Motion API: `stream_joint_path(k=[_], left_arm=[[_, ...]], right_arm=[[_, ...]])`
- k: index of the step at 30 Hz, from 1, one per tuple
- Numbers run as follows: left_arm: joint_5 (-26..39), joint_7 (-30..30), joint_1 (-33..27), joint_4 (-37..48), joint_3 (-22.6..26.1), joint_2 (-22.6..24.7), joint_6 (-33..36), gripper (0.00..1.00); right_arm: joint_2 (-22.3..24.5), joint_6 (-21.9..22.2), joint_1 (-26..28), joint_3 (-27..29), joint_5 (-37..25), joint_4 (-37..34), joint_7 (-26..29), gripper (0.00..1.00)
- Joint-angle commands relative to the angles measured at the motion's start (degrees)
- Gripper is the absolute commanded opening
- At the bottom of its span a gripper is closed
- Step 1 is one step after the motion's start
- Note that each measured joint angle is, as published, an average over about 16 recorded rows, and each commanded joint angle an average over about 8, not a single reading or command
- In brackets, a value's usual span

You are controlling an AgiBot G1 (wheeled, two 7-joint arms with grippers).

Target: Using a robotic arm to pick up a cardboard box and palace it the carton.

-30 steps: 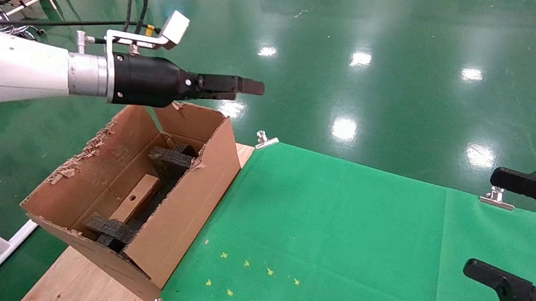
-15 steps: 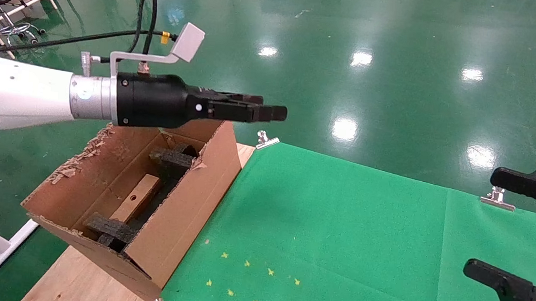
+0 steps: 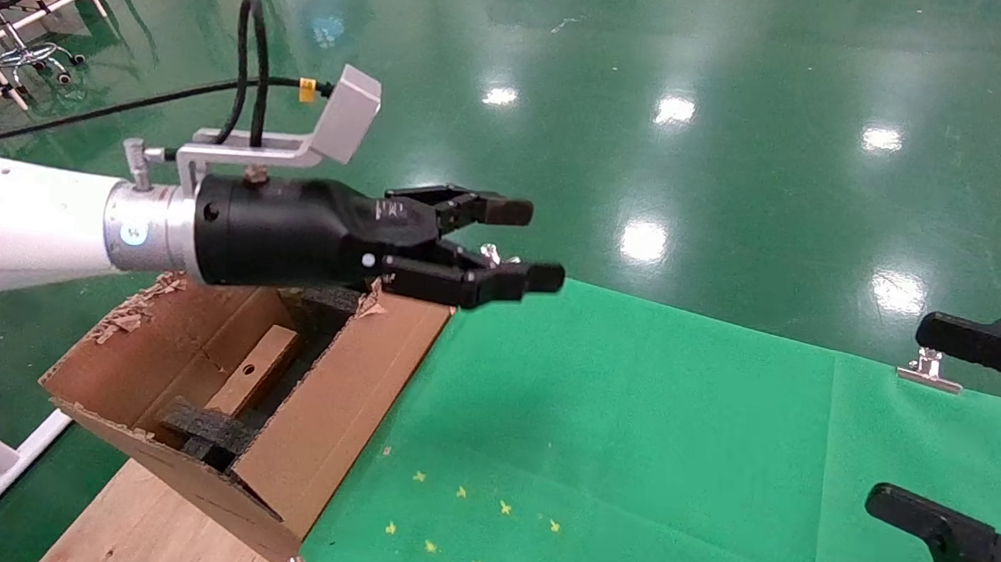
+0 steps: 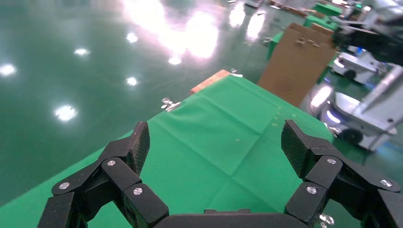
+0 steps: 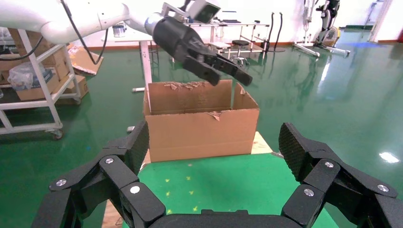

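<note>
The carton point(image 3: 338, 411) stands open at the table's left end, with torn flap edges and black foam inserts. The small flat cardboard box point(image 3: 254, 371) lies inside it between the foam pieces, its round hole facing up. My left gripper point(image 3: 539, 245) hovers open and empty above the carton's far right corner, out over the green cloth; it also shows above the carton point(image 5: 202, 130) in the right wrist view. In its own wrist view the left gripper point(image 4: 215, 137) holds only air. My right gripper point(image 3: 896, 413) is parked open at the right edge, empty too point(image 5: 214, 137).
A green cloth point(image 3: 631, 434) covers the wooden table point(image 3: 141, 530), held by metal clips point(image 3: 495, 263) point(image 3: 929, 368). Yellow marks point(image 3: 482, 521) dot the cloth near the front. Another brown box point(image 4: 297, 61) stands on the floor beyond the table.
The left gripper moved right and higher, from above the carton toward the cloth, rolled about its axis, and its fingers stayed open. The right arm stayed still.
</note>
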Motion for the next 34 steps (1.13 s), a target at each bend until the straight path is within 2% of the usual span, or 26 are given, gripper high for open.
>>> stream_joint_path(k=[1, 23, 34], left_arm=[[-1.0, 1.3, 1.5, -1.9, -1.0, -0.4, 0.3, 1.0], [-11.1, 15.1, 17.2, -21.9, -11.7, -4.5, 3.8, 1.0], [-12.0, 15.7, 18.3, -23.2, -12.5, -4.8, 4.1, 1.0]], right_arm=[[0.0, 0.0, 0.0, 0.0, 0.0, 0.0, 0.0, 1.0], [0.0, 0.0, 0.0, 0.0, 0.0, 0.0, 0.0, 1.0], [0.0, 0.0, 0.0, 0.0, 0.0, 0.0, 0.0, 1.0]])
